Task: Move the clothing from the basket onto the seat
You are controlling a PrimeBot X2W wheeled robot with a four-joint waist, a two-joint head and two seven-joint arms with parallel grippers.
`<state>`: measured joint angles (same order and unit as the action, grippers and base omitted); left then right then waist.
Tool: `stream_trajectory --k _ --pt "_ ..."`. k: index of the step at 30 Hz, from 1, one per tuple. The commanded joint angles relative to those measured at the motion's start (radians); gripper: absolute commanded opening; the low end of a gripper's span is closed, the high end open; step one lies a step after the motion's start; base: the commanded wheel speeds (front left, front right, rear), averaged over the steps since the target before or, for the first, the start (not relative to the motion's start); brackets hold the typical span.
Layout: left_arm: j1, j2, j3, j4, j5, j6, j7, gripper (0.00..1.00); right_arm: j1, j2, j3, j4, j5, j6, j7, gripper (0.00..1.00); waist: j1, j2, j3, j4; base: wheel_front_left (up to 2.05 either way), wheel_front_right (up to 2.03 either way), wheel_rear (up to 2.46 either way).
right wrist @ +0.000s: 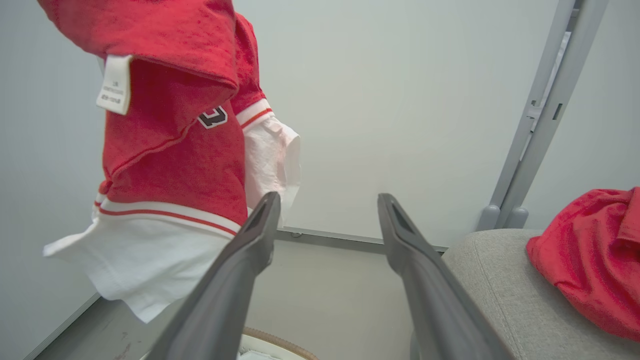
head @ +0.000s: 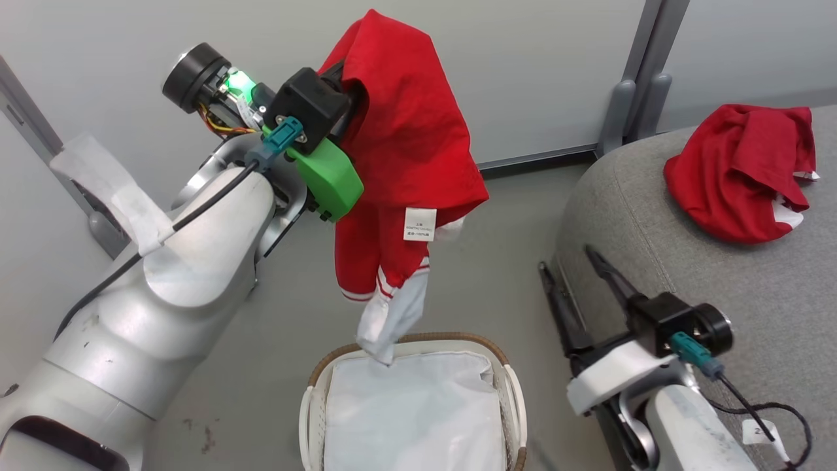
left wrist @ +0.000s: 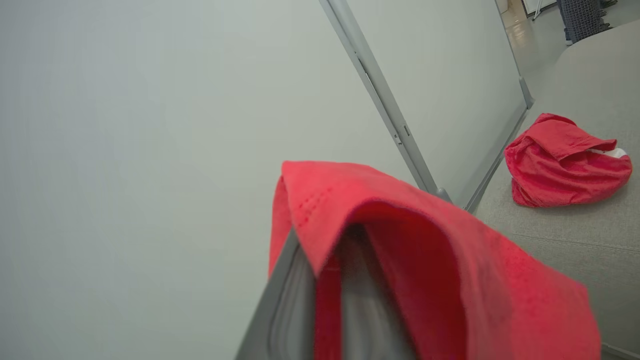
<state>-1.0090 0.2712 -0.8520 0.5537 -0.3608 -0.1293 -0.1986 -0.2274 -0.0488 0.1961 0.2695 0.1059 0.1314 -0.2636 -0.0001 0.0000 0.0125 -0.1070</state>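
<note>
- The grey seat [head: 719,294] is seen at the right of the head view, its rounded corner turned toward the basket.
- The grey floor [head: 510,216] is spread between the seat and the pale wall panels [head: 523,65].
- The white basket [head: 512,386] with its brown woven rim is stood on the floor at the bottom of the head view, just beside the seat's corner.
- A plain white sheet [head: 418,412] is laid inside the basket.
- A red jersey [head: 405,144] is held up in the air above the basket. It is draped over the left arm's fingers, with its white lower part hung down toward the basket's far rim. Whether that end touches the sheet cannot be told.
- A second red garment [head: 739,173] is lain crumpled on the seat, well apart from the basket.
- The left gripper [left wrist: 325,270] is raised high. Its fingers [left wrist: 290,300] are covered by the jersey and are closed on a fold of it.
- The right gripper [head: 565,258] is held low beside the seat's corner, its fingers [right wrist: 250,250] spread apart and nothing gripped.
- A small white tag [head: 419,224] is hung from the jersey's fold.
- A black-and-white patch [right wrist: 212,117] is partly seen on the jersey.
</note>
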Motion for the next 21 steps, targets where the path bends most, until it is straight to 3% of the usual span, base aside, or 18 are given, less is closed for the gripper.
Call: stream_trajectory --k 1,10,21 --pt "-0.021 -0.004 -0.003 0.005 -0.007 -0.002 0.001 0.00 -0.013 -0.003 0.023 -0.001 0.017 -0.001 -0.002 1.00 0.0001 0.0000 0.000 -0.001 0.00 0.00 0.00" --pt "-0.072 -0.043 -0.041 0.031 -0.011 0.000 -0.005 0.00 -0.078 -0.004 0.228 0.016 0.143 -0.001 -0.002 1.00 0.0001 0.0000 -0.003 0.016 0.00 0.00 0.00" --pt "-0.138 -0.142 -0.108 0.037 -0.041 0.000 -0.017 0.00 -0.240 -0.003 0.296 0.199 0.346 -0.001 -0.001 1.00 0.0001 0.0000 -0.001 0.076 0.00 0.00 0.00"
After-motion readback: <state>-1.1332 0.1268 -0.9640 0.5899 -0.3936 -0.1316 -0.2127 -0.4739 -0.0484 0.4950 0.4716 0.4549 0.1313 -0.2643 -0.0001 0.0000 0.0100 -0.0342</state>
